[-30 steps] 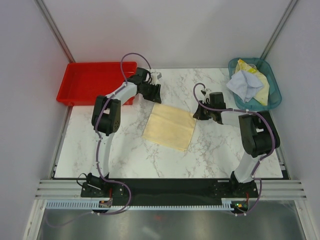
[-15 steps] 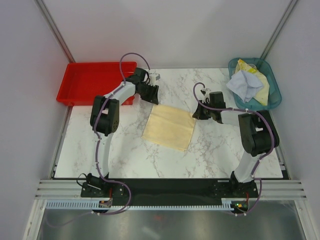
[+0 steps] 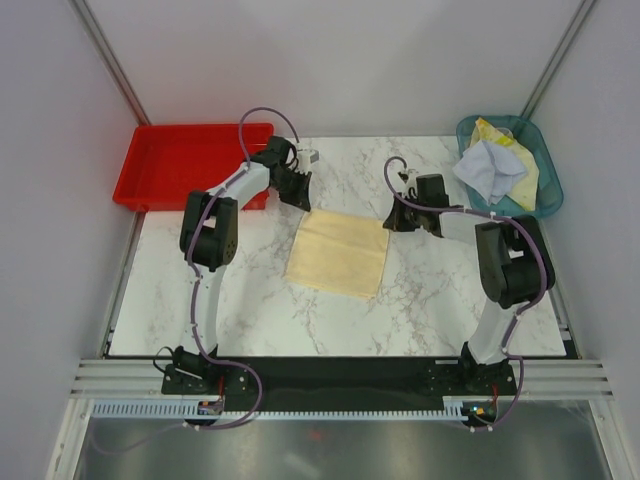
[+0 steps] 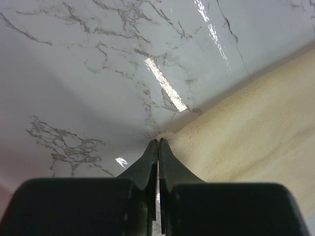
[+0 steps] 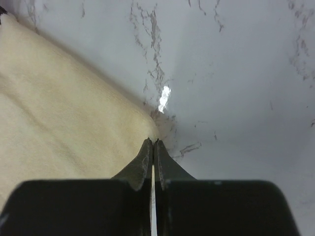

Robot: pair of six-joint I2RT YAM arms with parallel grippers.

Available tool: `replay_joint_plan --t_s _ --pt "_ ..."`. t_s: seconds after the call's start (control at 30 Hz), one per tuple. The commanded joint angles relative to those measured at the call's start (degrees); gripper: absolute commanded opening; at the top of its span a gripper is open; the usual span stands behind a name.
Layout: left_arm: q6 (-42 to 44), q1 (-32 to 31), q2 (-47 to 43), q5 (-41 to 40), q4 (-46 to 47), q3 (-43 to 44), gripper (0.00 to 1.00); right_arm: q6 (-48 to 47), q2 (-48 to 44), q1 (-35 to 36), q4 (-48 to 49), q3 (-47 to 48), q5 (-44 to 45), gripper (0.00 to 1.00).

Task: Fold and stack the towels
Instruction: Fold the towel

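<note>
1. Over the table (image 3: pixel 250 300), seen from above, the cream-yellow towel (image 3: pixel 338 252) is lying flat at the middle. The left hand (image 3: pixel 303 203) is reaching its far-left corner and the right hand (image 3: pixel 390 224) its far-right one. The other towels (image 3: pixel 490 170) are sitting heaped in the teal basket (image 3: pixel 545 190) at the far right, and the red tray (image 3: pixel 180 160) is sitting at the far left. If the two arms are not lifting evenly, the cloth is likely to skew and the fold to land crooked.

2. At the left wrist, the left hand (image 4: pixel 158 143) is showing its jaws pressed together, with the tips touching the very corner of the cream-yellow towel (image 4: pixel 246 128) on the table (image 4: pixel 98 59). I cannot tell whether any cloth is caught between them. A grip on so little fabric risks slipping out as the arm rises, dropping that corner.

3. At the right wrist, the right hand (image 5: pixel 153 142) is likewise holding its jaws together at the tip of the towel's (image 5: pixel 64 113) other corner, against the table (image 5: pixel 236 73). Whether it is pinching cloth is unclear. If one hand is holding and the other is not, the towel is going to swing from a single corner and bunch up.
</note>
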Motion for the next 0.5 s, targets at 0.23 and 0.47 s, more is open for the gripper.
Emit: replay_joint_plan --t_s 0.23,0.47 --pt "-12.4 -0.04 -20.13 -3.69 4.69 -0.2 0.02 -1.53 -17.93 0.53 -8.97 11.11 2.14 0.0" --pt "-12.41 -4.43 -38.84 -5.18 7.52 -14.54 0.02 -0.38 -37.69 1.06 -11.69 0.82 3.99 0.0"
